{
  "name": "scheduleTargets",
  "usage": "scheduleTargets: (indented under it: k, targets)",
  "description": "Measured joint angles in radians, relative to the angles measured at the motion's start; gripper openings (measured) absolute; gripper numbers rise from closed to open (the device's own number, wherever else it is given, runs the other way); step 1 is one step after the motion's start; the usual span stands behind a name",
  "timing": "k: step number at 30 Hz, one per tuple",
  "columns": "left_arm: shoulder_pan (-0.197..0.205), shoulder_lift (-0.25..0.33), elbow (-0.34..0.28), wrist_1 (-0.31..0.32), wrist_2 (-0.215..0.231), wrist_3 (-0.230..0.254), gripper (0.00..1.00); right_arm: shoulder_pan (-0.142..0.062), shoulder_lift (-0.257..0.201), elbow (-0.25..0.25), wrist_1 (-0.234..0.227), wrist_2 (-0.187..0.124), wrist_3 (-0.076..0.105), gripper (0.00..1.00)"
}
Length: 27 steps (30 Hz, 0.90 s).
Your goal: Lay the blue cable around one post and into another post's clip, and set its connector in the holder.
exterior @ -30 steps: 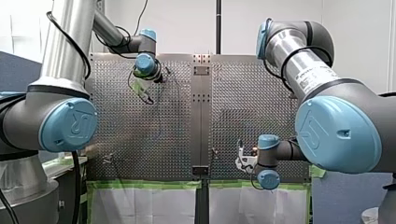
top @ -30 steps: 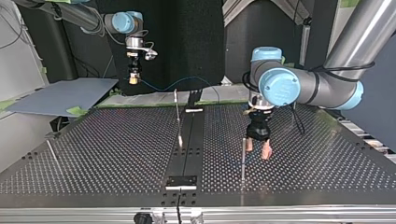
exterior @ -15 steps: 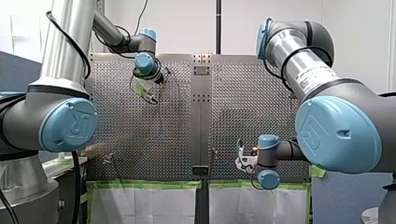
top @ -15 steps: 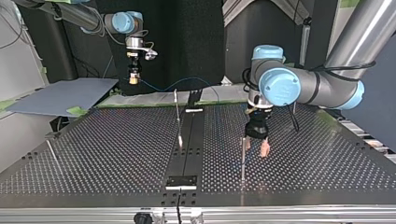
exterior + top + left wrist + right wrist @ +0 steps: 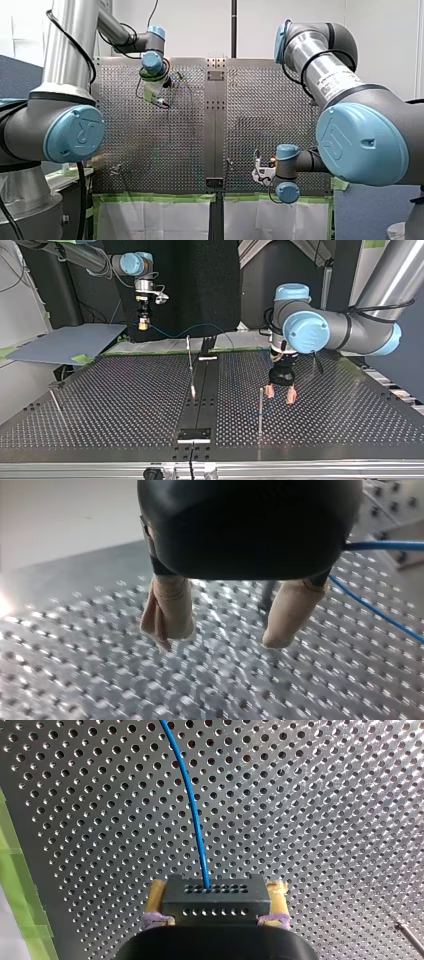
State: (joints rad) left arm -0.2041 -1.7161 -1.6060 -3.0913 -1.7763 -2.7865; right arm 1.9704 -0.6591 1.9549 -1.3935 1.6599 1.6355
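- Perforated silver metal tabletop (image 5: 100, 405) spreads under both arms. Its regular holes seat thin upright rods, and a smooth dark centre rail (image 5: 202, 390) splits it down the middle.
- My right gripper (image 5: 143, 324) hangs high over the table's far edge in the top view. Its yellow pads (image 5: 276, 897) are clamped on the flanks of the dark grey rectangular connector block (image 5: 215, 890), whose face carries two rows of small holes.
- I judge the connector is held aloft there so the line has slack for routing.
- The thin blue cable (image 5: 192, 805), smooth and springy, leaves the connector's face and arcs away over the plate. In the top view it sags in front of the dark backdrop toward the table's middle.
- My left gripper (image 5: 280, 393) hovers low just beside a slim steel post (image 5: 260, 410). Its soft beige padded fingers (image 5: 167, 612) are spread wide and hold nothing.
- The cable passes beside those fingers, outside the gap.
- I judge this post is the one to wrap, which is why the empty jaws sit there. The connector is not yet in any holder.
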Motion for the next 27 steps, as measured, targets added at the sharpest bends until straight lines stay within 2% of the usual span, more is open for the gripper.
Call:
scheduleTargets:
  k: [9, 20, 27]
  targets:
    - [0.004, 0.020, 0.000, -0.005, -0.004, -0.085, 1.00, 0.002, 0.000, 0.000, 0.000, 0.000, 0.000, 0.12]
    - [0.005, 0.019, 0.000, 0.004, 0.056, -0.196, 1.00, 0.006, 0.000, 0.000, -0.001, 0.000, 0.000, 0.12]
    - [0.004, 0.019, 0.000, -0.012, 0.048, -0.257, 1.00, 0.007, 0.000, 0.000, -0.002, 0.000, 0.000, 0.12]
